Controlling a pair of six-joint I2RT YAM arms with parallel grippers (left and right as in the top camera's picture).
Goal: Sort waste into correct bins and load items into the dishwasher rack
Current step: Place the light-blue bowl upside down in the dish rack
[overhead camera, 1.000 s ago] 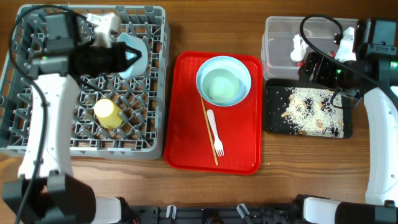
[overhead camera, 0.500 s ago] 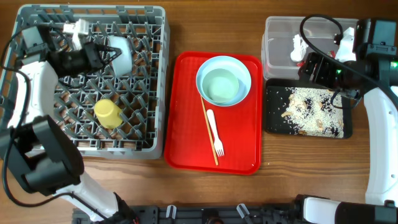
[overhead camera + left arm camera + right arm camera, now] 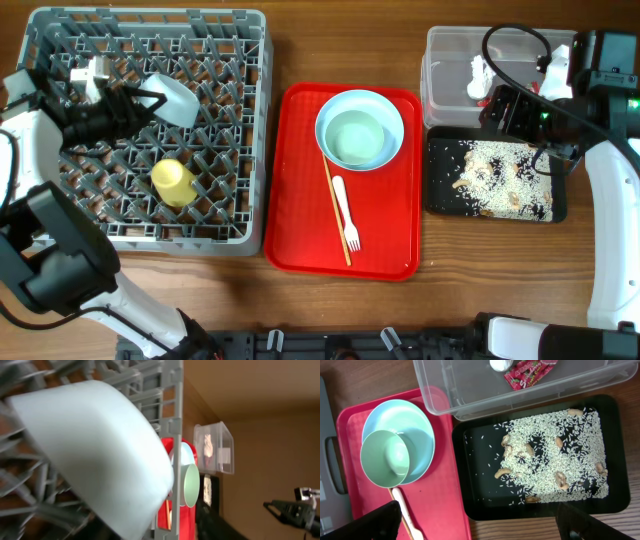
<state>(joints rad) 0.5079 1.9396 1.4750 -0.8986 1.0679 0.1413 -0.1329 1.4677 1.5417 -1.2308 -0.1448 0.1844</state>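
Observation:
My left gripper point(image 3: 148, 98) is opening at the rim of a pale bowl point(image 3: 175, 98) tilted over the back of the grey rack point(image 3: 150, 238). The bowl point(image 3: 100, 450) fills the left wrist view and hides the fingers. A yellow cup point(image 3: 172, 182) lies in the rack. A pale blue bowl point(image 3: 388, 108) with a green bowl point(image 3: 357, 138) in it, a chopstick point(image 3: 334, 205) and a white fork point(image 3: 346, 215) lie on the red tray point(image 3: 385, 235). My right gripper point(image 3: 480, 529) is open and empty, hovering over the black tray point(image 3: 480, 495) of rice point(image 3: 545, 450).
The clear tub point(image 3: 470, 390) behind the black tray holds the red wrapper point(image 3: 527, 370) and a white scrap point(image 3: 500, 364). In the overhead view the tub point(image 3: 450, 60) and the black tray point(image 3: 440, 195) sit right of the red tray. The right arm's cable loops over the tub.
My left gripper has carried the pale bowl leftward across the back of the rack. The right arm has not moved.

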